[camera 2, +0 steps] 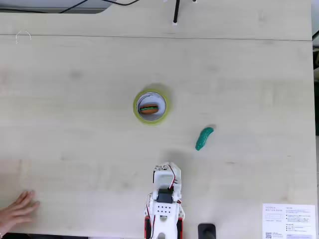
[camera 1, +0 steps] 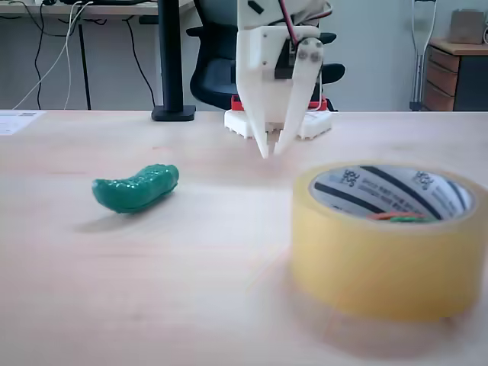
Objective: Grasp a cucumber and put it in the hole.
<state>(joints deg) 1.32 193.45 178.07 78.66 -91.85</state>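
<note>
White and pointing down, the hand (camera 1: pixel 270 149) hangs just above the table (camera 1: pixel 191 305) with its two fingertips drawn almost together and nothing between them; in the fixed view from above the hand (camera 2: pixel 168 167) sits near the lower edge of the table (camera 2: pixel 75 99), on its white arm.

The cucumber (camera 1: pixel 136 188) is a small glossy piece, dark green verging on teal, gently curved, with rows of little bumps that catch the light. It lies on its side on the bare table, to the left of the hand in the low fixed view and well apart from it. From above, the cucumber (camera 2: pixel 204 138) lies to the right of the hand and below-right of the tape roll (camera 2: pixel 151 106), touching neither.

That tape roll (camera 1: pixel 381 263) is wide and yellowish-tan, lying flat with its hole (camera 1: pixel 393 200) facing up. Its inner core is white with black stripes and small black print that is too blurred to read. Inside the hole (camera 2: pixel 149 108) rests an orange piece with a green bit (camera 2: pixel 148 108).

A printed white sheet (camera 2: pixel 289 221) lies at the table's lower right corner, seen from above; it bears a heading, fine lines and a QR code, none legible. A person's hand (camera 2: pixel 17 209) rests at the lower left edge.
</note>
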